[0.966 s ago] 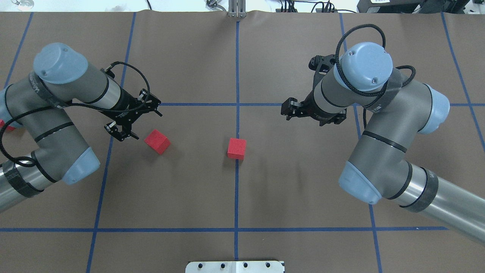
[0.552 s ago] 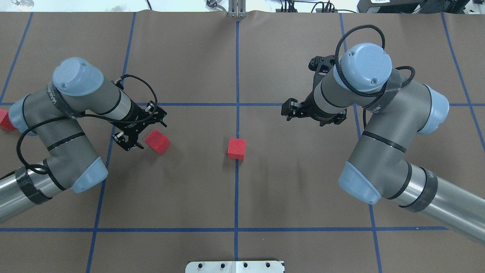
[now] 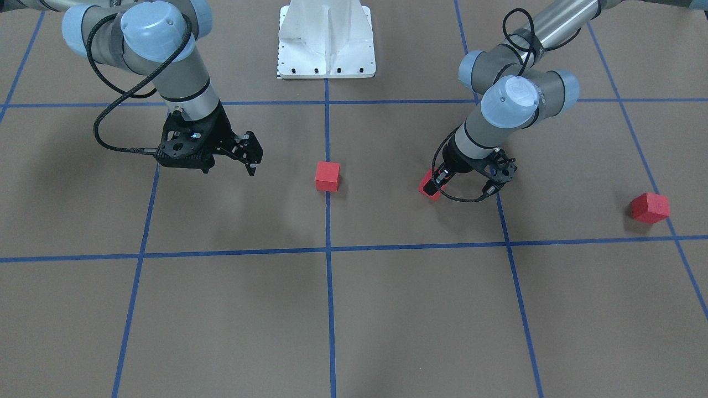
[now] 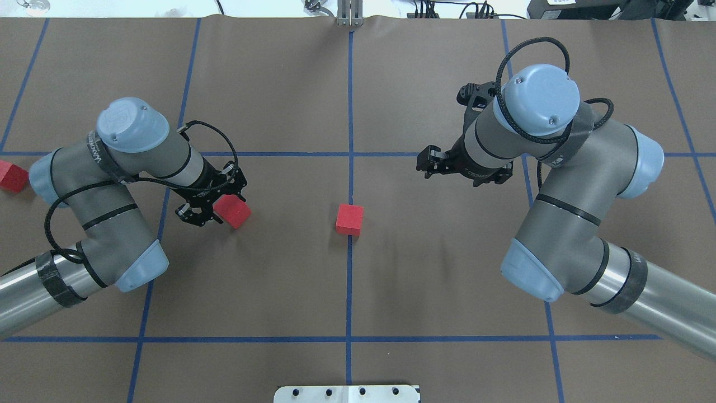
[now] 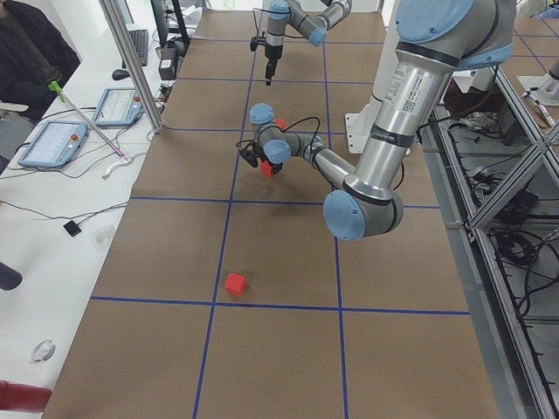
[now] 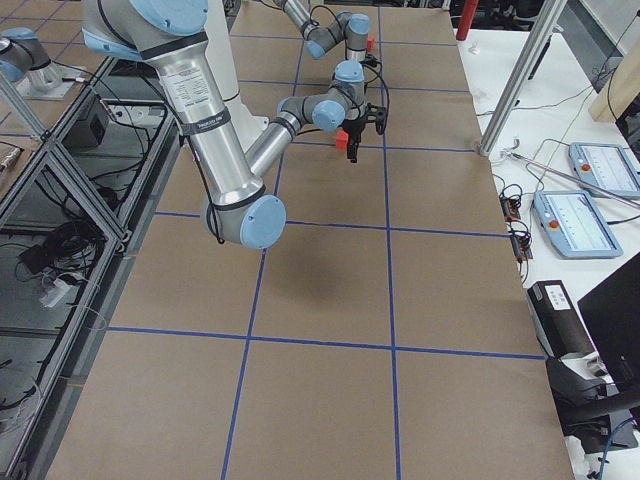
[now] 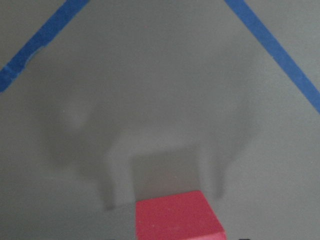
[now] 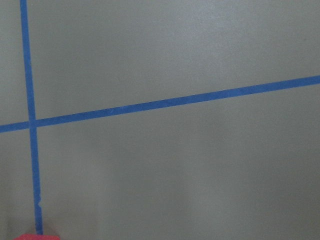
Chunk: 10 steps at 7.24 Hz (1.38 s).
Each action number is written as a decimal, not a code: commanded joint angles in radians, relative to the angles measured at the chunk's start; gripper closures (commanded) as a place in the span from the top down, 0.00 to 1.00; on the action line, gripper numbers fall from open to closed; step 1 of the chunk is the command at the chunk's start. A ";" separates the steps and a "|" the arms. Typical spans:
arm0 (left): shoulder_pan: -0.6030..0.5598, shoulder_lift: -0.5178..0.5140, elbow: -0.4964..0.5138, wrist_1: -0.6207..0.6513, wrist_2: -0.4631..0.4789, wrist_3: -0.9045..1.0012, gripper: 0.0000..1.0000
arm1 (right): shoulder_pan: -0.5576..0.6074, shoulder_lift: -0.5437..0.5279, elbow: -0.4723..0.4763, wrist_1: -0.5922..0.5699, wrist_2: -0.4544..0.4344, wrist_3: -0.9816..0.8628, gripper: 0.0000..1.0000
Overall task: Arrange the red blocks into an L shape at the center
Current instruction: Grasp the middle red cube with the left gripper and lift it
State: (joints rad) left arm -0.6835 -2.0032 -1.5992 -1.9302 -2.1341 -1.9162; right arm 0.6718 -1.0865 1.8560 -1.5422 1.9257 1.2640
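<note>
The left claw [image 4: 200,215] has swung in and dropped to the nearest red block [image 4: 234,212]. Its fingers are apart, with the block low between them in the wrist view, so a grab looks next. That block lies well left of the centre [image 4: 335,263], where a second block [image 4: 349,219] sits on the middle tape line. The third block [image 4: 12,175] lies far left. The right claw [image 4: 429,162] is apart

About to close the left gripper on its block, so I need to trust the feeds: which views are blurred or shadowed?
Left wrist view: soft focus, the red block cropped at the bottom edge, a forked shadow beyond it. Right wrist view: blue tape lines sharp. Overhead view: crisp, evenly lit, faint arm shadows.
</note>
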 commanded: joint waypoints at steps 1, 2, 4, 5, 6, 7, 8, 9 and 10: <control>0.002 -0.104 0.017 0.034 -0.001 0.018 0.00 | 0.015 -0.015 0.011 0.002 0.006 -0.003 1.00; 0.001 -0.168 0.036 0.042 -0.001 0.177 0.00 | 0.052 -0.073 0.046 0.007 0.018 -0.068 1.00; -0.001 -0.298 0.129 0.078 0.006 0.404 0.00 | 0.097 -0.137 0.054 0.007 0.027 -0.185 1.00; -0.001 -0.425 0.233 0.158 0.008 0.534 0.00 | 0.098 -0.139 0.052 0.007 0.026 -0.190 1.00; 0.022 -0.468 0.277 0.190 0.070 0.628 0.00 | 0.098 -0.139 0.052 0.007 0.026 -0.190 1.00; 0.038 -0.501 0.310 0.194 0.098 0.705 0.00 | 0.097 -0.139 0.052 0.007 0.024 -0.190 1.00; 0.060 -0.541 0.364 0.194 0.127 0.710 0.00 | 0.095 -0.139 0.051 0.007 0.024 -0.189 1.00; 0.088 -0.554 0.381 0.194 0.153 0.712 0.00 | 0.095 -0.139 0.048 0.008 0.023 -0.190 1.00; 0.105 -0.566 0.393 0.198 0.158 0.712 0.00 | 0.094 -0.139 0.036 0.029 0.022 -0.189 1.00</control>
State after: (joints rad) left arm -0.6037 -2.5492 -1.2289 -1.7361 -1.9930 -1.2095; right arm 0.7668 -1.2256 1.9022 -1.5296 1.9488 1.0745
